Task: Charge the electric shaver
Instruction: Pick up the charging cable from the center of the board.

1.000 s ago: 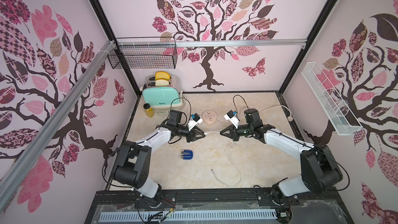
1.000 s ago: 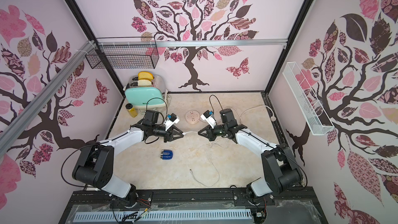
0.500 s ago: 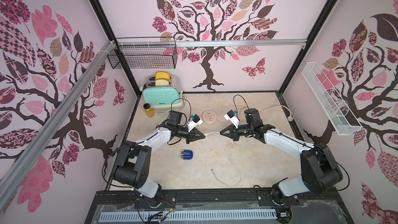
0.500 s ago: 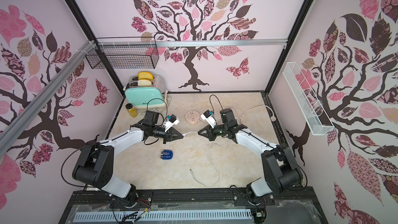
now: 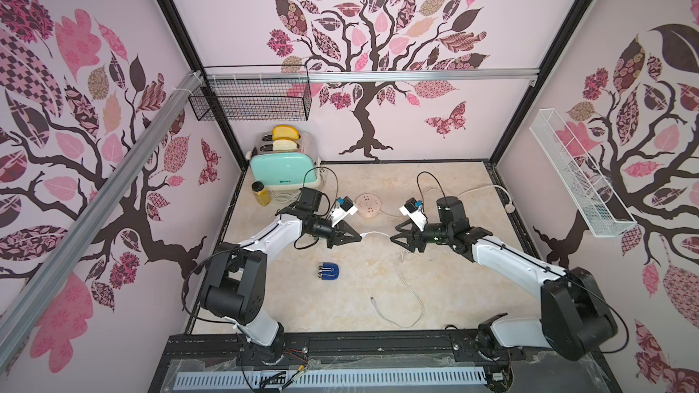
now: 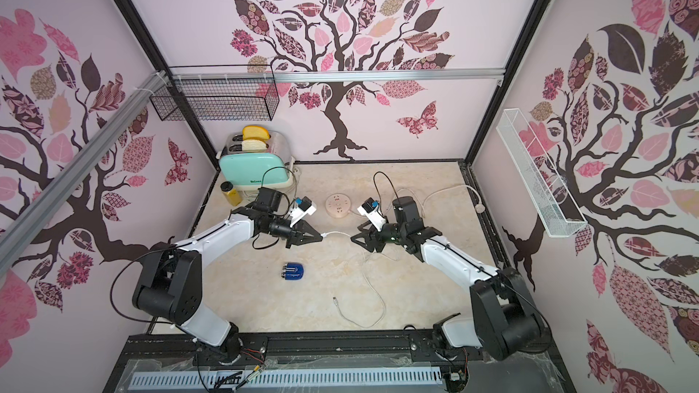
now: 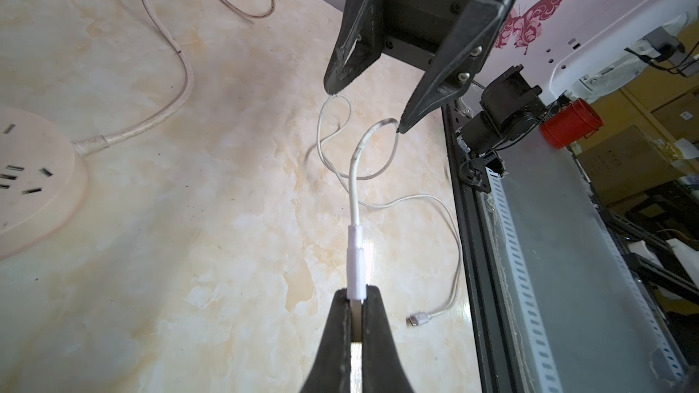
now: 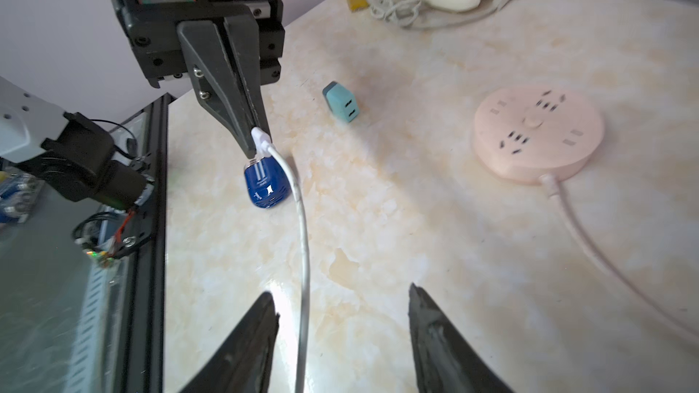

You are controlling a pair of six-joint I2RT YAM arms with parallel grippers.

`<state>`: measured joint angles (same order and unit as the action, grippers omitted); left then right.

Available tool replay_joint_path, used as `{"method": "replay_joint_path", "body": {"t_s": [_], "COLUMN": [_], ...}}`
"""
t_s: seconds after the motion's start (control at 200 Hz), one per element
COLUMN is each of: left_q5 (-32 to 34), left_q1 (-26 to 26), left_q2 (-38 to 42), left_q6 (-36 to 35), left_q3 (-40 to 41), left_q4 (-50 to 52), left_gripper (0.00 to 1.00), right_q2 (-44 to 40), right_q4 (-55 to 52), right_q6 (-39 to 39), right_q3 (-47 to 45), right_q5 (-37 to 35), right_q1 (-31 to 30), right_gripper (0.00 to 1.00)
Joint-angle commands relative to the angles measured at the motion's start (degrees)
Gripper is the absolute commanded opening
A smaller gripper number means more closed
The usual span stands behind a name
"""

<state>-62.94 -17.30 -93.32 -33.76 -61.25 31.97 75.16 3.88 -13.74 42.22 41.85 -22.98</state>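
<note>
While the left gripper (image 7: 355,296) pinches the white plug (image 7: 356,262) of a thin white charging cable (image 7: 353,190), fingers (image 7: 338,338) pressed narrow on it, the right gripper (image 8: 342,296) faces it with fingers (image 8: 249,342) spread wide. The cable runs loose between them, ungripped.

Electric shaver (image 5: 330,272): small, glossy dark blue, rounded body, silver ridged metal head at one end, turned toward the left arm's side. Lies flat on the beige marbled tabletop (image 5: 454,289), untouched, nearer the front edge than both grippers.

Round pink socket disc (image 5: 368,205) sits farther back, well apart from it.
</note>
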Motion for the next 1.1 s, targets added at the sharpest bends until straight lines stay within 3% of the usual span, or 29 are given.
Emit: {"method": "replay_joint_path", "body": {"t_s": [0.0, 0.19, 0.465, 0.695, 0.865, 1.095], "left_q5": [-0.6, -0.2, -0.2, -0.3, -0.2, -0.3], "left_q1": [-0.2, -0.1, -0.1, -0.1, -0.2, -0.2], "left_q2": [-1.8, -4.8, -7.0, -7.1, -7.5, -8.0], "left_q6": [-5.5, -9.5, -13.4, -13.3, -13.1, -13.2], "left_q3": [-3.6, -9.8, -13.9, -14.1, -14.2, -14.3], "left_q4": [10.7, 21.4, 29.3, 29.3, 29.0, 29.0], "left_gripper": [0.0, 0.0, 0.0, 0.0, 0.0, 0.0], "right_q2": [-5.6, -7.4, -3.0, 2.8, 5.7, 8.0], "right_q4": [6.9, 8.6, 12.3, 11.6, 12.4, 11.8], "right_q6": [-9.8, -22.4, -31.7, -35.0, -35.3, -36.7], "right_q3": [-2.3, -3.6, -2.7, 2.2, 4.6, 5.7], "right_q5": [-7.7, -14.1, -15.0, -14.5, -12.8, -11.6], "right_q1": [-2.7, -10.5, -14.7, -15.0, -15.5, -15.8], "right_gripper": [0.67, 0.71, 0.63, 0.53, 0.4, 0.37]}}
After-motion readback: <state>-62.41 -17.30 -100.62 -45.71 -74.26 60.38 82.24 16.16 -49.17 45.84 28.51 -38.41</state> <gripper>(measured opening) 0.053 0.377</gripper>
